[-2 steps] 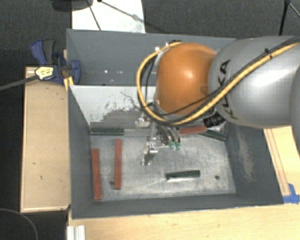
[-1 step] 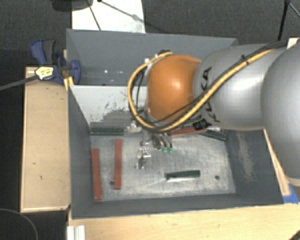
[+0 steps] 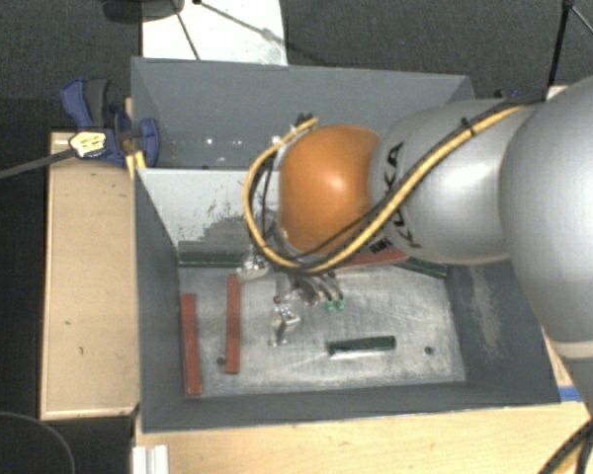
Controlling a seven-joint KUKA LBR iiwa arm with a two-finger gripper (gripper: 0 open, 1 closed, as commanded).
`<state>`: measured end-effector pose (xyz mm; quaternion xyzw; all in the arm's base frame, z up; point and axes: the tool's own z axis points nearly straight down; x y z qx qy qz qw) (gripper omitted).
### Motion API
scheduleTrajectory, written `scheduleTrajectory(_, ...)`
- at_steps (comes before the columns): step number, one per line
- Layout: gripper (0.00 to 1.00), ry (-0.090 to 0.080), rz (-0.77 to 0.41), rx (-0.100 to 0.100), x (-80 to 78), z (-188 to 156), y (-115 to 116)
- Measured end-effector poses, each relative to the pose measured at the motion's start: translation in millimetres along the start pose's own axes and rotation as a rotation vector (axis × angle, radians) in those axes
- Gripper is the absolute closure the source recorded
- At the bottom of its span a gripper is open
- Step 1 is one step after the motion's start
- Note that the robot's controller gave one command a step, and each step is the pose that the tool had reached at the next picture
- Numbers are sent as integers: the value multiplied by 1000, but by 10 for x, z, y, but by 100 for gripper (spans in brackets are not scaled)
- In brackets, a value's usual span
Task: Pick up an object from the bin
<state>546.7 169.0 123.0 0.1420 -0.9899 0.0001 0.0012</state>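
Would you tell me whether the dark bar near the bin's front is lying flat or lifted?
Lying flat: the dark bar rests lengthwise on the bin floor, apart from the tool.

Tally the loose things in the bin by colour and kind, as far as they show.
Red sticks: 2
Dark sticks: 2
Red piece, partly hidden: 1
Small green bit: 1
Total: 6 in view
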Motion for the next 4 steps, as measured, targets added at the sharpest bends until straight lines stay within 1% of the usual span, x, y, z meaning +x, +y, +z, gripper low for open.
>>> scheduleTrajectory(1,0,-12,-172,1,-282,380,300)
scheduleTrajectory(2,100,-7,-226,-1,-284,501,168)
scheduleTrajectory(3,100,-7,-224,0,-283,502,163)
scheduleTrajectory(4,100,-13,-285,1,-366,-1162,208)
